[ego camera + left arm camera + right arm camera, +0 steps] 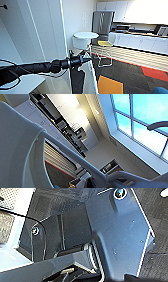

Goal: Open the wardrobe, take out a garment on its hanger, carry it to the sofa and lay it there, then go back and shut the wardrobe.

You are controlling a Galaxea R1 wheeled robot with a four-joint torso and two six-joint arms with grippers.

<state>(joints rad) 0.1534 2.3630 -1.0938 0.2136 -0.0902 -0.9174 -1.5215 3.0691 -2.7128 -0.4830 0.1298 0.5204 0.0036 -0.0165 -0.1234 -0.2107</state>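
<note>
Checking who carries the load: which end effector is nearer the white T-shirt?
Left. The left end effector sits right above the white T-shirt hanging below it. The right wrist view gives dark floor and robot parts, no shirt.

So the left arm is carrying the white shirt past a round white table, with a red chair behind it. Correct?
Not quite: the chair has a yellow seat, not red, as the head view shows. The rest holds: the left claw is out in front with the white shirt hanging below it, and the round white table stands just beyond.

Thin white cloth garment; smooth white wardrobe.
</note>
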